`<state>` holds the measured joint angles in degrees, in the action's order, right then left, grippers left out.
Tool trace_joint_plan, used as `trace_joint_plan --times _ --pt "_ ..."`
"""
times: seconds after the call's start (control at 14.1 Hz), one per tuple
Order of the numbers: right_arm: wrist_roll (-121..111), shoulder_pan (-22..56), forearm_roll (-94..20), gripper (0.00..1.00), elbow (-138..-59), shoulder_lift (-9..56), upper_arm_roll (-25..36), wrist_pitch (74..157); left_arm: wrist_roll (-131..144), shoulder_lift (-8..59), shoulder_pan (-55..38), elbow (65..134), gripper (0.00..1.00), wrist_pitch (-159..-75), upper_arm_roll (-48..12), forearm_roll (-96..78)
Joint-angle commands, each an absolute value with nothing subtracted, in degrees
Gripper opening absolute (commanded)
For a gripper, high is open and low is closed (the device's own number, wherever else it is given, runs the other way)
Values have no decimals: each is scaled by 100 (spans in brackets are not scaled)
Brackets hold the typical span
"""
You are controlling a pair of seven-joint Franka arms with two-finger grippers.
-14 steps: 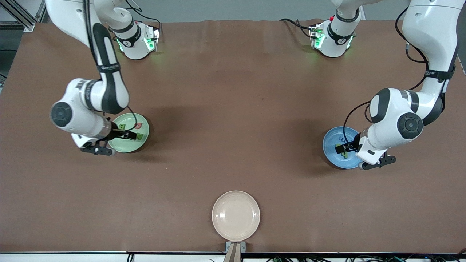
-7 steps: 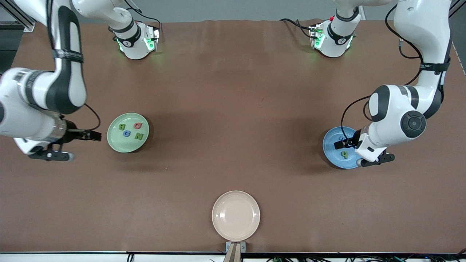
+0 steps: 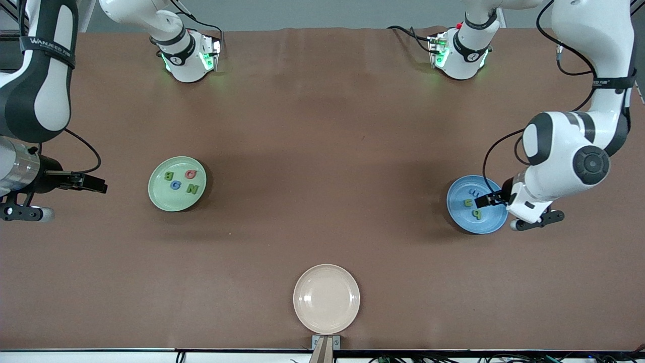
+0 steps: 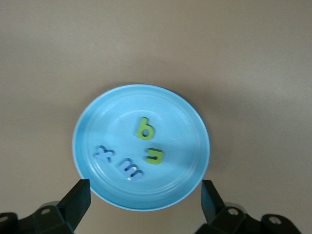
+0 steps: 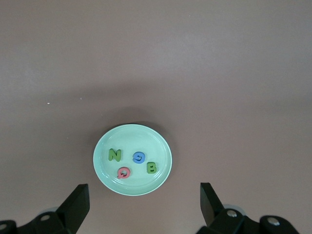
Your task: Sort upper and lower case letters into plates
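The mint green plate (image 3: 169,201) holds upper case letters: a green B (image 3: 169,176), a red Q (image 3: 190,174), a blue G (image 3: 175,185) and a green N (image 3: 192,189). My right gripper (image 3: 94,183) is open and empty, above bare table beside this plate, toward the right arm's end. Its wrist view shows the green plate (image 5: 146,139) past the open right gripper (image 5: 144,202). The blue plate (image 3: 461,214) holds lower case letters. My left gripper (image 3: 482,201) hangs open and empty over it. In the left wrist view the blue plate (image 4: 170,112) carries a green b (image 4: 145,128), another green letter (image 4: 154,156), a blue x (image 4: 103,154) and a blue m (image 4: 129,168).
A cream-beige plate (image 3: 326,282) with nothing on it lies at the table edge nearest the front camera, midway between the arms. Both arm bases (image 3: 189,55) stand along the table edge farthest from that camera. Brown tabletop spreads between the plates.
My right gripper has drawn back from over the green plate toward the right arm's end of the table, uncovering its letters. My left gripper has shifted slightly toward the left arm's end, over the blue plate.
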<state>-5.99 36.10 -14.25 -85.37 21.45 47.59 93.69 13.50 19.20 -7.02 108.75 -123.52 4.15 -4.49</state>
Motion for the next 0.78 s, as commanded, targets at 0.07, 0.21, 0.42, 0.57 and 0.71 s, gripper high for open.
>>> trace_joint_plan --times 0.07,0.21,0.42,0.57,0.71 --pt "-554 2817 -1292 100 -8289 2153 3934 9237 1257 1793 -563 10951 100 -12252 325 -308" --pt "-187 1666 -873 100 -8043 2118 2468 8966 1257 1793 -449 10960 100 -12252 186 -308" --pt "228 610 -326 100 -8051 1908 998 8947 1239 1636 -395 10951 100 -12191 53 -334" --pt "220 29 -168 100 -8147 1759 311 8921 1230 1259 -448 10960 100 -11824 44 -334" --pt "237 -131 104 100 -8349 1539 71 8903 1213 898 -440 10960 100 -11550 26 -334"
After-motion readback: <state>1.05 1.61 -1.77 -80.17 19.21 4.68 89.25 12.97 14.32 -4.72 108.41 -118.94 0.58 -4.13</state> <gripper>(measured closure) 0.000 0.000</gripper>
